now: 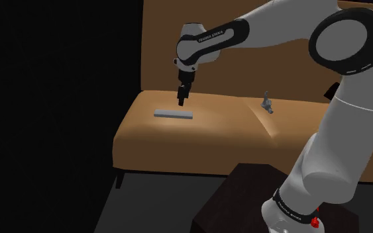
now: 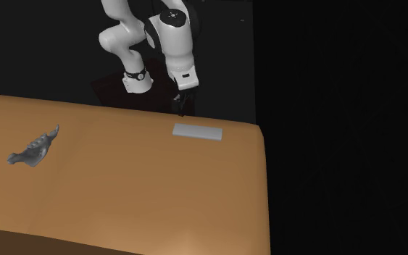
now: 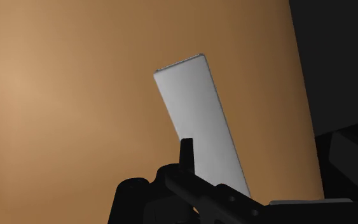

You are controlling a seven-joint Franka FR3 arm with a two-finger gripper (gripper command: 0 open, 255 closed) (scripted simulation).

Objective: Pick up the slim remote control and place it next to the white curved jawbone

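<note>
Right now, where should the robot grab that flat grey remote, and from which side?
Probably across the narrow width of the remote, mid-length, from straight above: it lies flat on the sofa cushion, long and thin, so its long edges suit a pinch.

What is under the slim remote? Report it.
The remote lies flat on the tan sofa cushion, and bare cushion shows around its edges. The patch directly beneath is covered by the remote, so nothing there can be checked.

White arm [image 1: 324, 152] of rounded links, dark joints [image 1: 349, 36]; small lettering [image 1: 209, 34] by the wrist, white dashes [image 1: 291, 206] on joint rings, all-black gripper [image 1: 181, 102]
</note>
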